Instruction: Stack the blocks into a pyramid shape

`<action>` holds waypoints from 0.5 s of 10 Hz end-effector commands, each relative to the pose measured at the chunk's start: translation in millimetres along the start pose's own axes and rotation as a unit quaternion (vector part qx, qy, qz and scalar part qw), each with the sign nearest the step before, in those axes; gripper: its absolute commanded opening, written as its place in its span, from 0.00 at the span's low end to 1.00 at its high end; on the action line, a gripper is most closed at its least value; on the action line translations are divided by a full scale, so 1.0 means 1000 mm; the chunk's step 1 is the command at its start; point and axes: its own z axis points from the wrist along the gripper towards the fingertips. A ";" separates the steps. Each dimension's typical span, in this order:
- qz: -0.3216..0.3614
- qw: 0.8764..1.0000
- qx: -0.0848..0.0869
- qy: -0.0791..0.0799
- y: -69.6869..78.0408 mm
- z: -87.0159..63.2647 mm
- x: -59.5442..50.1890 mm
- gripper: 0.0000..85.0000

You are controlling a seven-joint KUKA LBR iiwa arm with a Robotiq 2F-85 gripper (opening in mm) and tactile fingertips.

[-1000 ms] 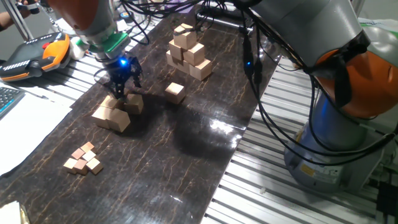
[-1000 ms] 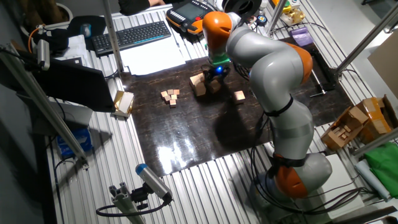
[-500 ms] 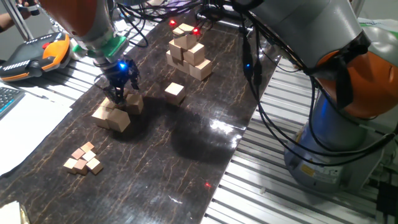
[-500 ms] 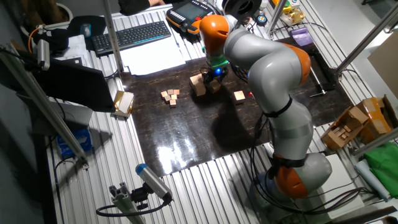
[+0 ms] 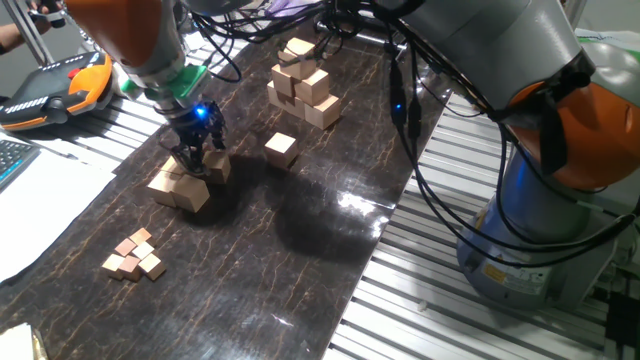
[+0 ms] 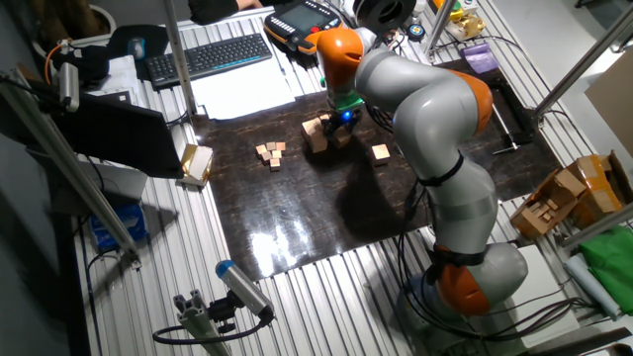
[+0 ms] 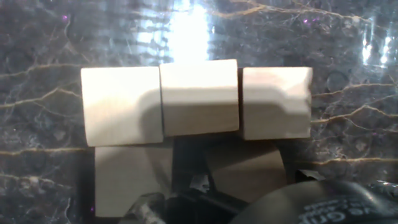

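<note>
The blocks form a low pile (image 5: 180,188) on the dark mat, also seen in the other fixed view (image 6: 316,135). In the hand view three tan cubes lie in a row (image 7: 199,96), with a lit cube (image 7: 134,174) in front of them. My gripper (image 5: 197,158) is down on the pile and is still wide open at a shaded tan cube (image 7: 245,168) beside that lit one. Its fingers are mostly hidden. One loose cube (image 5: 281,148) lies to the right of the pile, apart from it.
A taller stack of bigger cubes (image 5: 303,85) stands at the back of the mat. Several tiny pinkish cubes (image 5: 135,255) lie near the front left. An orange pendant (image 5: 55,90) and a keyboard (image 6: 213,56) lie off the mat.
My gripper has come down a little onto the pile. The pile, the loose cube and the taller stack have not moved.
</note>
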 end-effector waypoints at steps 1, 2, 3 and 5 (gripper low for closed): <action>-0.002 1.000 -0.001 0.000 0.000 0.000 0.000 0.79; -0.005 1.000 -0.003 0.003 0.000 0.000 0.000 0.75; -0.009 1.000 -0.004 0.004 0.000 0.000 0.000 0.71; -0.013 1.000 -0.005 0.005 -0.001 0.000 0.001 0.65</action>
